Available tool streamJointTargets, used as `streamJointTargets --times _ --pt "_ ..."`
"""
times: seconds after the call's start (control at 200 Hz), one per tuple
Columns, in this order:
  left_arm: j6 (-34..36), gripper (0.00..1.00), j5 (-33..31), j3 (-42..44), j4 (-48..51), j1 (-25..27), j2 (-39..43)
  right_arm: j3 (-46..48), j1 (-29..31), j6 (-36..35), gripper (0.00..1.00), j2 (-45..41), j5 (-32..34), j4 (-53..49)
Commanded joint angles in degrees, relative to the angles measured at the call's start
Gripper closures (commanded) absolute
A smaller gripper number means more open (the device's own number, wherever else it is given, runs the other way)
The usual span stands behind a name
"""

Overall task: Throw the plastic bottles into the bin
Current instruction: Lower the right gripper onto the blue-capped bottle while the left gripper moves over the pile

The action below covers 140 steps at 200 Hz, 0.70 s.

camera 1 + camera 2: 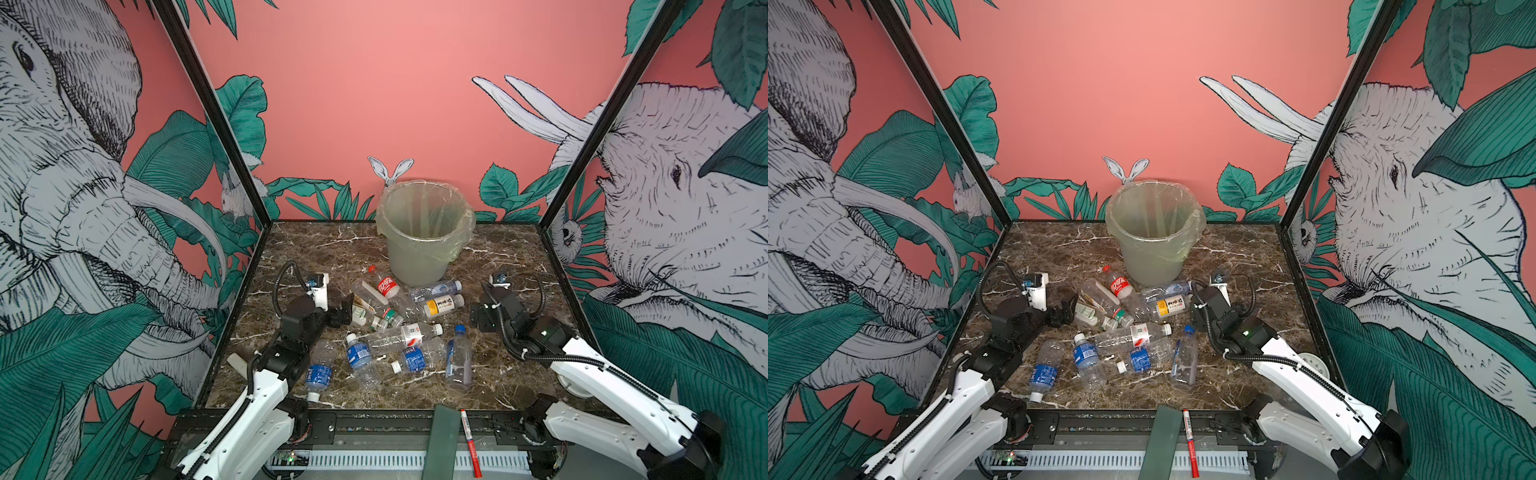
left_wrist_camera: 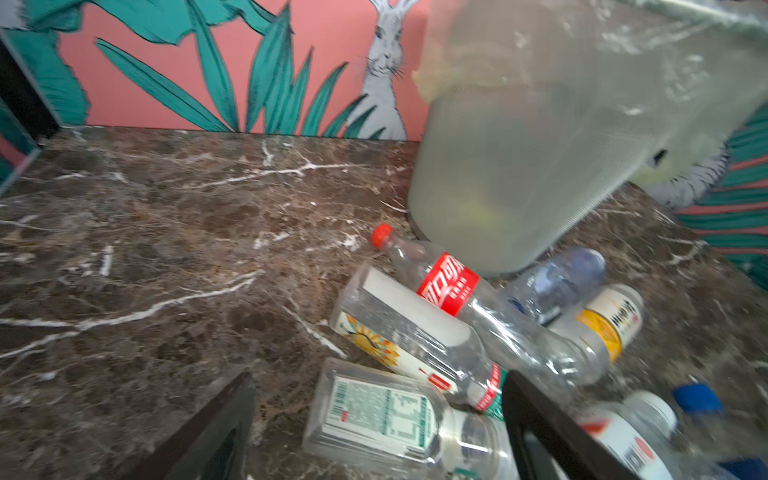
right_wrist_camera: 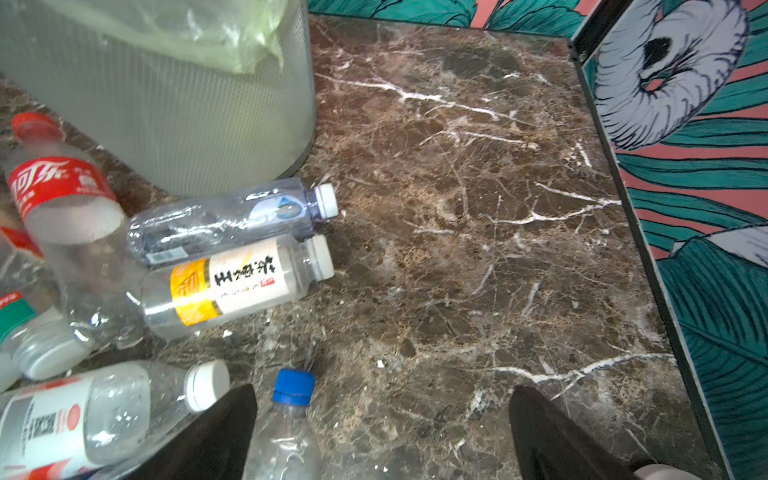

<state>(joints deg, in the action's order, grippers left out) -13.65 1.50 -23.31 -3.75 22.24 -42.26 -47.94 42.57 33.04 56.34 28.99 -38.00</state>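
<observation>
The grey-green bin point(image 1: 424, 232) point(image 1: 1154, 237) with a clear liner stands at the back middle of the marble table. Several plastic bottles lie in a heap before it, among them a red-label one point(image 1: 386, 286) and a yellow-label one point(image 1: 442, 306). My left gripper point(image 1: 347, 313) point(image 2: 380, 419) is open and low at the heap's left edge. A green-label bottle point(image 2: 382, 411) lies between its fingers. My right gripper point(image 1: 478, 316) point(image 3: 382, 428) is open to the right of the heap. A blue-capped bottle point(image 3: 286, 428) lies just inside one finger.
A red-and-white marker pen point(image 1: 469, 440) and a dark green strip point(image 1: 442, 440) lie on the front rail. Black frame posts and printed walls close both sides. Bare marble point(image 3: 478, 208) stretches right of the bin, and more point(image 2: 145, 228) left of it.
</observation>
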Motion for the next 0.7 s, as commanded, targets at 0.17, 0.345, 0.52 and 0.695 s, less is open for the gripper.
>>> streamJointTargets --times 0.17,0.345,0.52,0.695 --pt "-0.3 0.07 6.47 2.35 -6.23 2.5 -5.98 -0.75 9.2 12.87 0.03 3.6 -1.95 -8.42" --pt "-1.6 0.07 9.49 2.13 -9.05 2.54 -10.11 3.91 11.49 19.95 0.03 3.88 -5.81 -4.51" --pt "-2.34 0.08 10.63 2.09 -10.36 2.5 -11.91 5.45 15.06 24.57 0.03 6.94 -6.04 -2.94" --pt "-2.43 0.08 10.53 2.21 -10.34 2.5 -12.13 4.7 18.57 27.14 0.03 11.15 -5.81 -2.73"
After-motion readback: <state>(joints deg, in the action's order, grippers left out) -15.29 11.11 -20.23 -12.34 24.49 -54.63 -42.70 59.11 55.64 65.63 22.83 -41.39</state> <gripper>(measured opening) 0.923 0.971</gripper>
